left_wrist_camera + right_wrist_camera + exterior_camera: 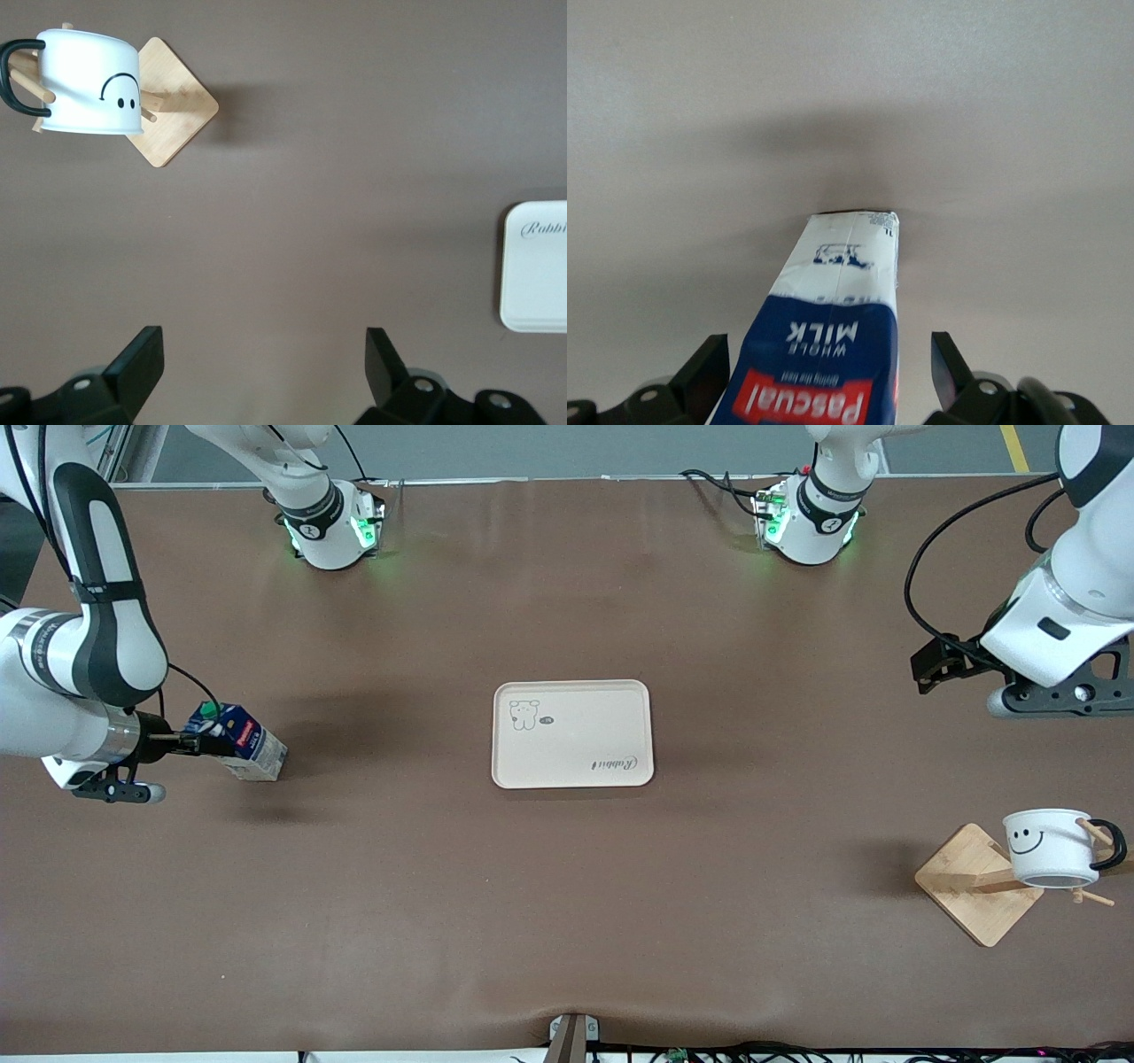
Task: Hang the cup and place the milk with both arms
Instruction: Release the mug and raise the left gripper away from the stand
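The milk, a dark blue carton with a green cap and a red label, stands on the table near the right arm's end. My right gripper is open around it, one finger on each side, with a gap showing in the right wrist view, where the carton fills the middle. The cup, white with a black smiley, hangs on a peg of the wooden rack at the left arm's end. My left gripper is open and empty in the air; its wrist view shows the cup and rack.
A cream tray with a rabbit drawing lies at the table's middle; its edge shows in the left wrist view. Both arm bases stand along the table's edge farthest from the front camera.
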### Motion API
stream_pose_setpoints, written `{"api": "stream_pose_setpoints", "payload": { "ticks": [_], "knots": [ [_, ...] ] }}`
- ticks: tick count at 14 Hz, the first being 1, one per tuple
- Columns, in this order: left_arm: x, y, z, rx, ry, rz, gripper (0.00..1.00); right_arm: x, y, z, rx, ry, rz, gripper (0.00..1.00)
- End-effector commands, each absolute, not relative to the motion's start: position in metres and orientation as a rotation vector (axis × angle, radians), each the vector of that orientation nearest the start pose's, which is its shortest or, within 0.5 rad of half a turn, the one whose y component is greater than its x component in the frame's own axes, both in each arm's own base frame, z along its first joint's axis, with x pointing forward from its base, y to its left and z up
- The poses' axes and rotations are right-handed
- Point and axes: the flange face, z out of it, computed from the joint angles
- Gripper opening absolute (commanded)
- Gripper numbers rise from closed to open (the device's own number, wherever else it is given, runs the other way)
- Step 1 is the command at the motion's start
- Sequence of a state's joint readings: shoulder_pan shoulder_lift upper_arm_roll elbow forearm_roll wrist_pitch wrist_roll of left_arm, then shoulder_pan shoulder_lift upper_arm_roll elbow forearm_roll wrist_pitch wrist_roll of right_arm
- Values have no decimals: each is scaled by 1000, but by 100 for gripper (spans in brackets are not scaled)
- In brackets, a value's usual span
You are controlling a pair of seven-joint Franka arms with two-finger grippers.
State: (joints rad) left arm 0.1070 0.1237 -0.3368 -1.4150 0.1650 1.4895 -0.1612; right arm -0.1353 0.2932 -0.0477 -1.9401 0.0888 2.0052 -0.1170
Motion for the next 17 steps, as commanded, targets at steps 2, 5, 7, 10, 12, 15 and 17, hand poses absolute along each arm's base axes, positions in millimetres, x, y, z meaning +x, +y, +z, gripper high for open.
{"api": "stream_pose_setpoints", "payload": {
  "ticks": [2,5,7,10,12,15,17],
  "knots": [
    [549,-87,655,-3036,99,-4,100,573,-102,315,-3009,171,318,100],
    [539,-85,659,-3036,94,-2,100,573,-102,315,-3010,168,316,100],
    [538,-81,661,-3038,84,-5,100,574,-102,316,-3010,167,316,100],
    [528,-76,660,-3042,77,6,100,576,-103,314,-3009,171,316,100],
    [524,-56,662,-3043,26,4,100,577,-101,315,-3009,164,318,100],
    [523,-50,665,-3042,34,-6,100,577,-97,316,-3009,154,321,100],
    [525,-48,668,-3030,30,-28,100,577,-97,316,-3009,154,321,100]
  ]
}}
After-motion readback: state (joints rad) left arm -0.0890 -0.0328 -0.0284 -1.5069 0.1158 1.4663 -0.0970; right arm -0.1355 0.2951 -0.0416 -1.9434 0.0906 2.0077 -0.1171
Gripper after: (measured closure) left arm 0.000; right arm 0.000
